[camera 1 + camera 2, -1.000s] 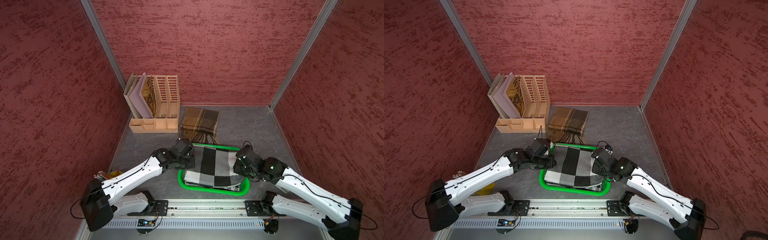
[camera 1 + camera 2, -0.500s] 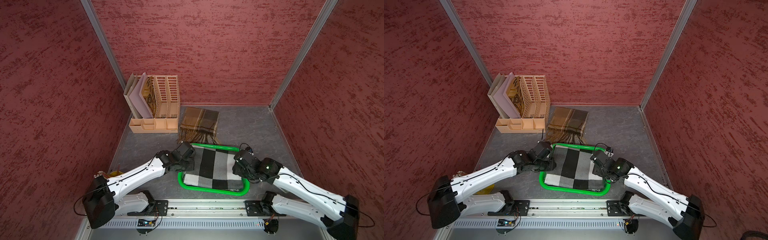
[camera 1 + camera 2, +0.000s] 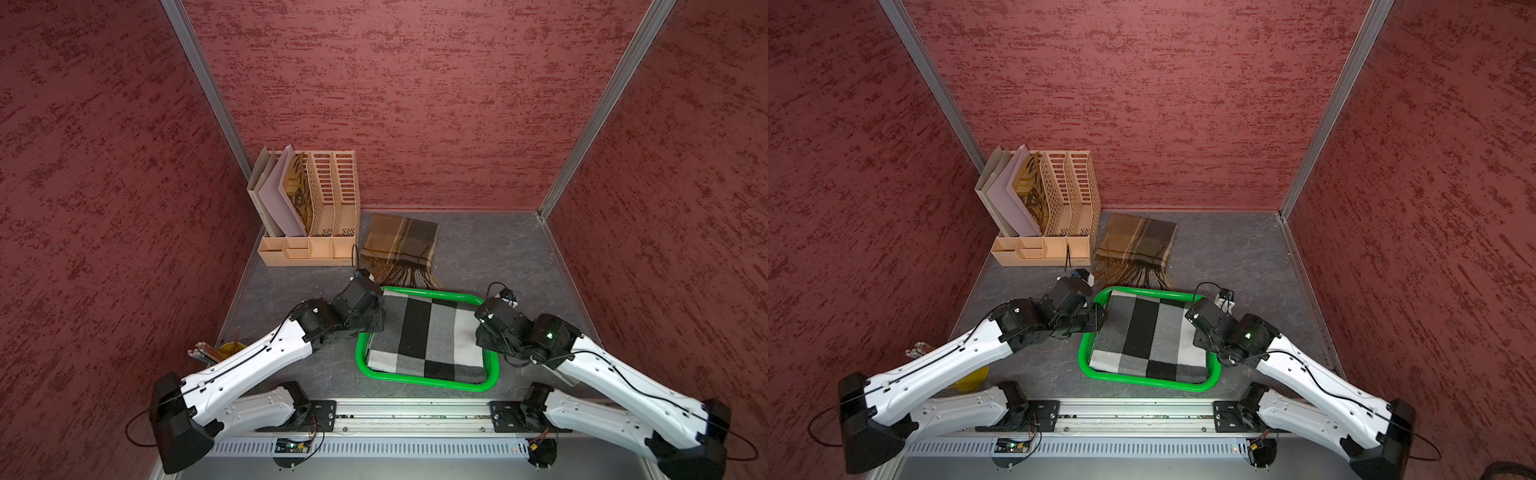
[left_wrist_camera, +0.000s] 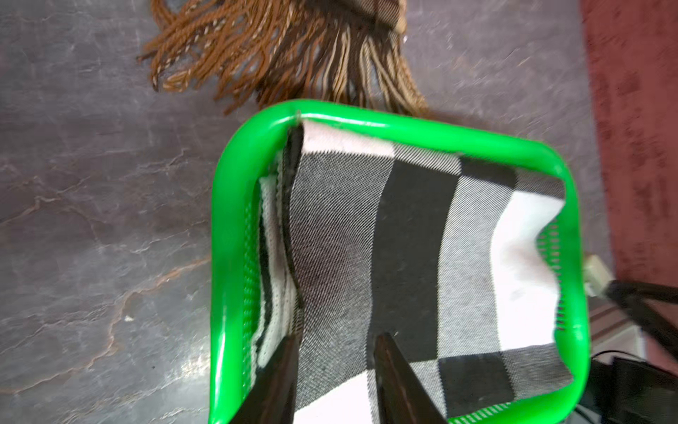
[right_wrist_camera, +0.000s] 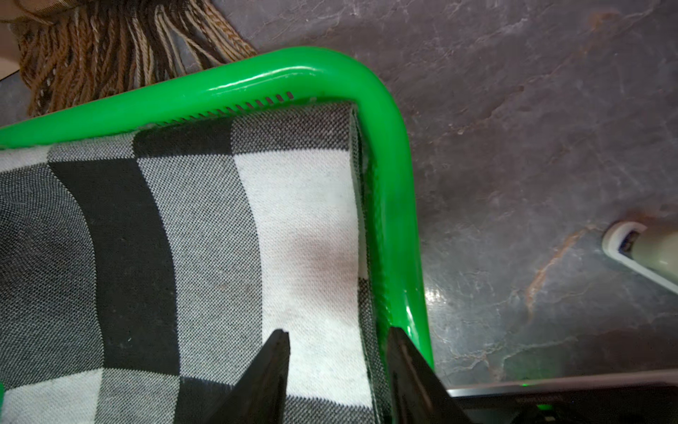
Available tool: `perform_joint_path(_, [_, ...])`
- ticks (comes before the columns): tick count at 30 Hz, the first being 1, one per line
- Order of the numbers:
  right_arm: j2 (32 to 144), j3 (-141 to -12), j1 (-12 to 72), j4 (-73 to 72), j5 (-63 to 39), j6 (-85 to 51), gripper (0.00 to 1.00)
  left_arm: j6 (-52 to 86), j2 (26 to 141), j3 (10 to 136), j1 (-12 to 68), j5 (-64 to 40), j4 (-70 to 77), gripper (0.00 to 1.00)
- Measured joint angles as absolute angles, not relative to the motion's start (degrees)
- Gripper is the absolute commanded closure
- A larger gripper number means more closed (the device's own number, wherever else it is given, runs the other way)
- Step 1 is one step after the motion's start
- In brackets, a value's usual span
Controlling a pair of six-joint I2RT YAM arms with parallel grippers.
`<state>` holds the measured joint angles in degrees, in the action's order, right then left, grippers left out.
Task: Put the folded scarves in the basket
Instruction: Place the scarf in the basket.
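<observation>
1. The scarf (image 3: 428, 336) lies flat inside the basket (image 3: 419, 380), filling it (checked, several layers).
2. The left gripper (image 4: 337, 336) and right gripper (image 5: 337, 330) hover at its opposite edges, jaws spread, pinching nothing.
3. It looks soft, light and floppy, so it is best pinched through all layers at both side edges.

Two white-shelled robot arms, the left arm (image 3: 266, 374) and the right arm (image 3: 631, 386), are dotted with small screws and jointed with black motor housings. Thin black cables (image 3: 232, 365) trace each. A green light (image 3: 550, 335) glows near the right wrist. The left hand (image 4: 334, 339) and right hand (image 5: 337, 332) end in dark tapered fingers (image 5: 264, 378).
</observation>
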<state>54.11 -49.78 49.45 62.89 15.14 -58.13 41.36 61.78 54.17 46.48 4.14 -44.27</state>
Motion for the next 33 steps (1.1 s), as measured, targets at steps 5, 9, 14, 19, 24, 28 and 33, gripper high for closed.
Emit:
perform_joint_path(5, [59.9,-53.4,47.1,57.6,13.4,-52.5,0.61,40.3,64.8,54.1,35.6,-2.4,-40.4,0.63])
perform_joint_path(9, [67.7,-61.4,37.2,50.1,8.5,-46.2,0.54,37.8,72.3,57.6,30.5,-5.9,-37.9,0.64])
perform_joint_path(14, [84.0,-71.4,27.9,40.8,0.7,-40.9,0.41,36.0,78.0,59.5,28.5,-7.0,-34.6,0.64])
perform_joint_path(19, [100.1,-80.3,24.0,35.0,-5.7,-38.9,0.37,35.0,75.5,59.5,28.3,-6.2,-34.0,0.64])
perform_joint_path(24, [113.1,-88.8,22.0,32.0,-9.3,-38.7,0.37,34.0,72.4,60.3,27.5,-6.0,-34.0,0.64])
perform_joint_path(28, [122.0,-94.8,21.1,30.7,-10.6,-37.1,0.37,33.5,71.6,60.4,26.9,-6.2,-34.1,0.64])
perform_joint_path(33, [128.2,-97.9,20.6,30.2,-10.7,-35.7,0.37,33.1,70.9,60.1,25.7,-7.4,-34.5,0.64])
